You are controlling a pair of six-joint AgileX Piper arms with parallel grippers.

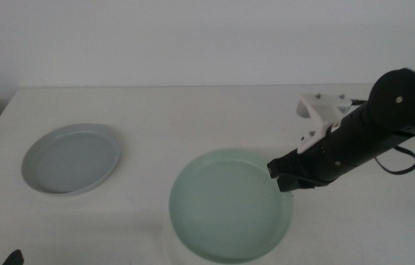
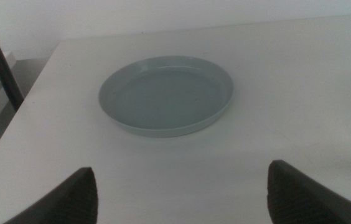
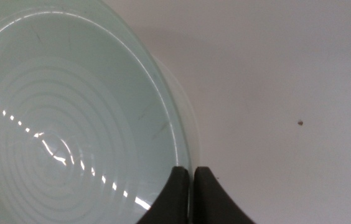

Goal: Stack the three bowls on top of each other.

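The right gripper (image 1: 284, 179) has its fingers pinched on the rim of the mint green bowl (image 1: 226, 206) at its 3 o'clock edge, holding it over the cream-white bowl (image 1: 169, 244) near the counter's (image 1: 193, 118) 6 o'clock side. The grey-blue bowl (image 1: 71, 157) sits alone at 9 o'clock, unstacked. The left gripper (image 2: 182, 193) waits open facing it, so two bowls seem almost nested and one remains.

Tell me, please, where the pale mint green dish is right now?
Middle view: the pale mint green dish sits near front, over the cream-white dish, its rim pinched by the right gripper.

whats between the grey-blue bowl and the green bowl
Only bare table lies between the grey-blue bowl and the green bowl, as the middle view shows.
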